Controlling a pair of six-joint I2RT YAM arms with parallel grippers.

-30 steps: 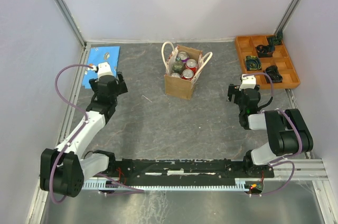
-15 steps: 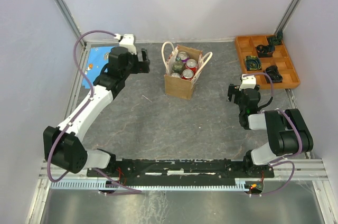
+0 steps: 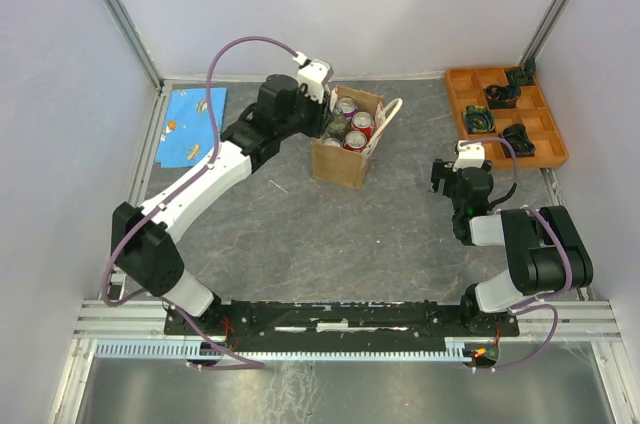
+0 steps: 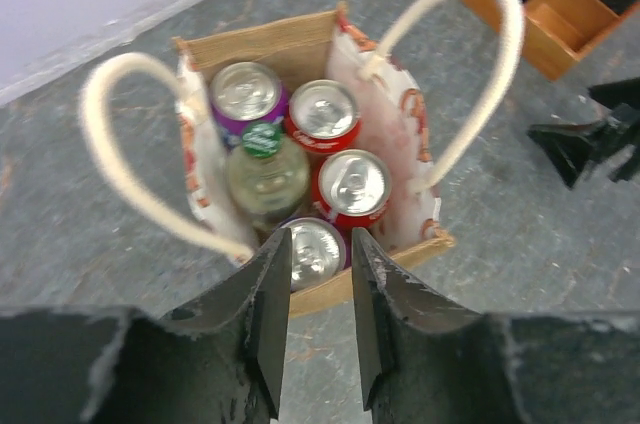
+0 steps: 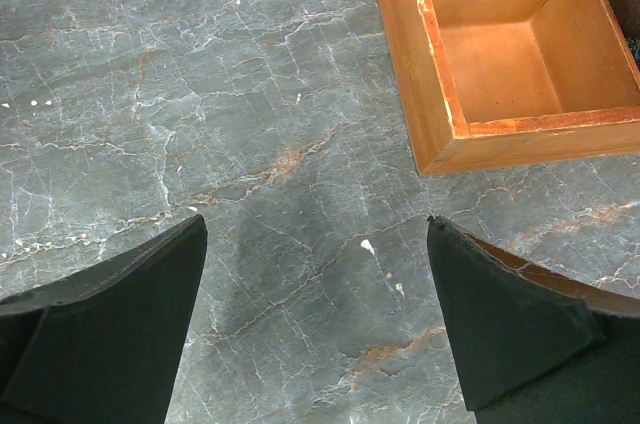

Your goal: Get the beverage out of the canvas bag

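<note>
- Left arm (image 3: 205, 174) is stretched long from its base, up and across to the canvas bag (image 3: 343, 162). Its wrist sits at the bag's left rim.
- Left gripper (image 4: 318, 239): fingers a narrow slot apart, nothing between them. It hovers above the bag's edge, lined up over the nearest can (image 4: 312, 252).
- Right arm (image 3: 525, 249) is folded close to its base. Right gripper (image 5: 315, 234) is spread wide and empty over the bare table (image 5: 200, 94), just beside a corner of the orange tray (image 5: 412, 64).
- The bag stands upright mid-back of the table, well apart from the tray.
- Left wrist view only shows the contents clearly:
  - purple can (image 4: 247, 91)
  - two red cans (image 4: 323, 109) (image 4: 352, 184)
  - green-capped bottle (image 4: 263, 159)
  - all packed touching, with both cream handles (image 4: 110, 174) flopped outward
- Top view only: blue sheet (image 3: 190, 129) at back left.
- Writing: red print on the pale lining (image 4: 385, 114), none of it legible. Can labels can't be seen from above.
</note>
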